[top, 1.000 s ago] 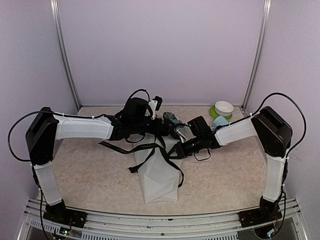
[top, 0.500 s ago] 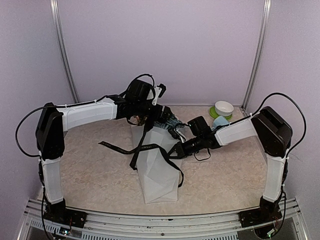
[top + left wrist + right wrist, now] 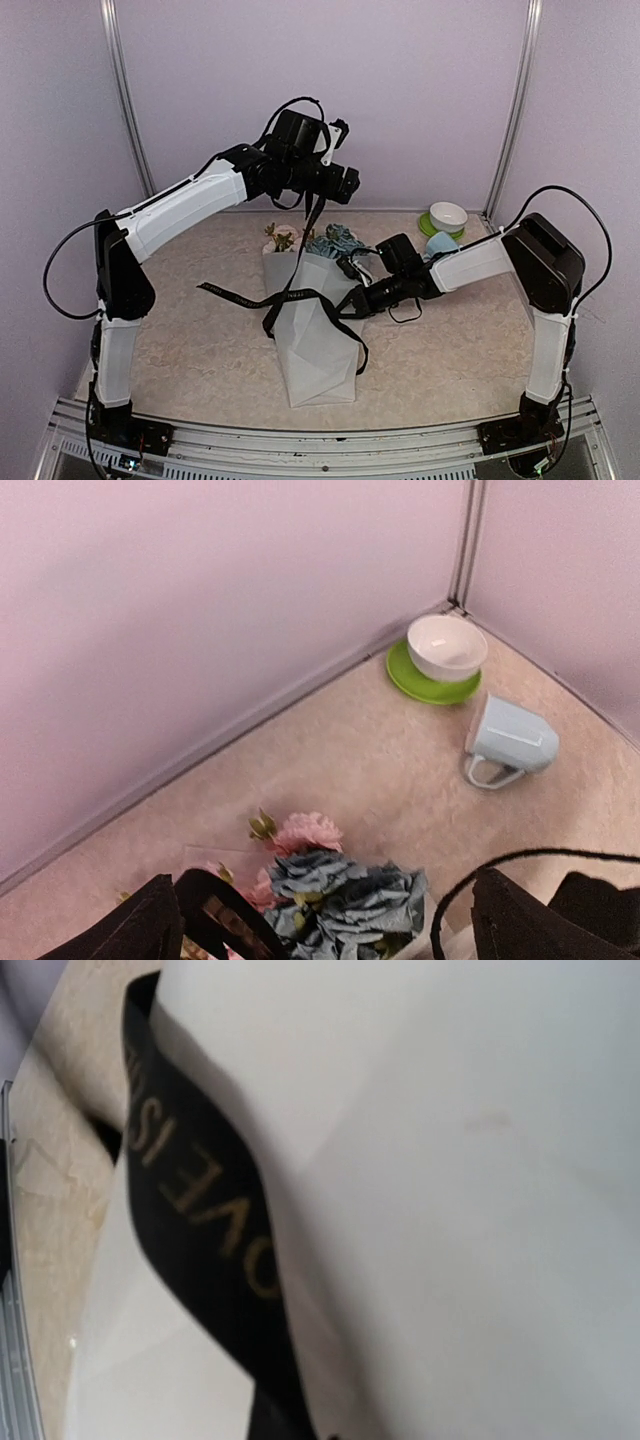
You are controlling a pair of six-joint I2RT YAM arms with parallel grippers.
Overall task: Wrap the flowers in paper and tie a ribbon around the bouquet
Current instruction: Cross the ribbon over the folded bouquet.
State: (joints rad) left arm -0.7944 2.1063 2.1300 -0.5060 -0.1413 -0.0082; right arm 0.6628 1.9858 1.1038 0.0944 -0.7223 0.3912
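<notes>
The bouquet lies on the table as a cone of white paper. Its flowers point toward the back wall, a blue hydrangea beside a pink rose. The black lettered ribbon crosses the cone's middle, with loose ends trailing left and toward the front. My left gripper hangs high above the flower heads, open. A ribbon strand is draped over its left finger and runs down to the cone. My right gripper is low at the cone's right edge, shut on the ribbon. Its fingers are hidden.
A white bowl sits on a green saucer in the back right corner. A light blue mug lies on its side just in front of it, close to my right forearm. Walls close in the back and both sides.
My left arm has lifted from the bouquet, up and toward the back wall, drawing a ribbon strand up with it. Flowers it covered now show. The right arm has held still.
</notes>
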